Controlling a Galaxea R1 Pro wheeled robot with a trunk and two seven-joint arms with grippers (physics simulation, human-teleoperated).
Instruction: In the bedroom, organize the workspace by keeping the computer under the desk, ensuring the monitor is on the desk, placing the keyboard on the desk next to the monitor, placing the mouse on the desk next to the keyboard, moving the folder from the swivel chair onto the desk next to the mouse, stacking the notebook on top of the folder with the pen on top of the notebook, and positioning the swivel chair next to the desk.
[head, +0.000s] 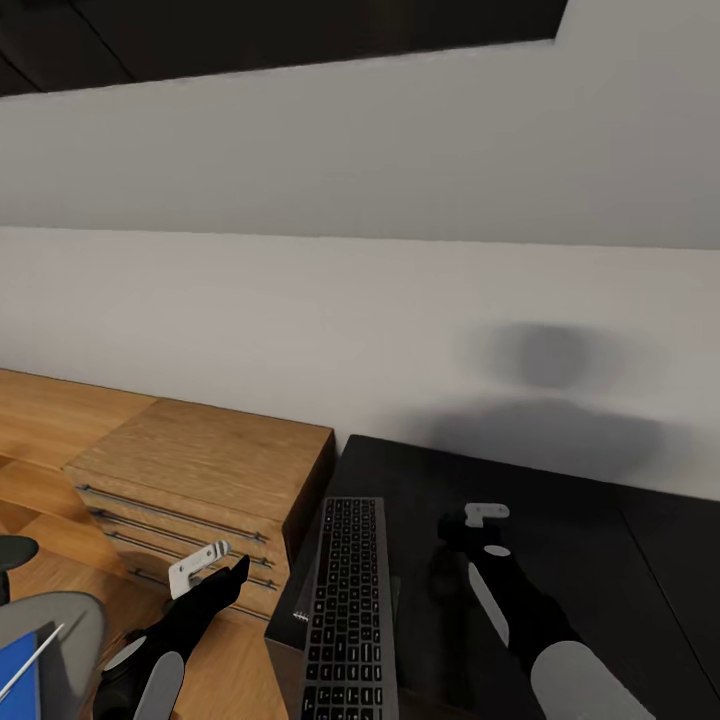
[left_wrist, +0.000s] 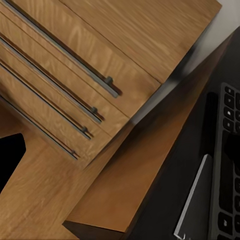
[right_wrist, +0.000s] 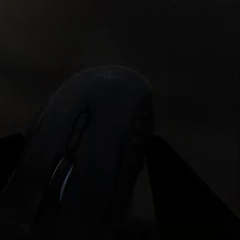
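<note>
The blue folder (head: 20, 675), cut off at the frame edge, lies on the grey swivel chair (head: 60, 615) beside the left gripper (head: 215, 570), whose closure cannot be told. Right of it, the black keyboard (head: 345, 610) rests on the desk (head: 600, 540). The right gripper (head: 478, 530) holds the dark, barely discernible mouse (right_wrist: 100, 150).

Glossy black desk (head: 560, 520) against a grey wall, with a black keyboard (head: 345, 610) lying flat near its left edge.
</note>
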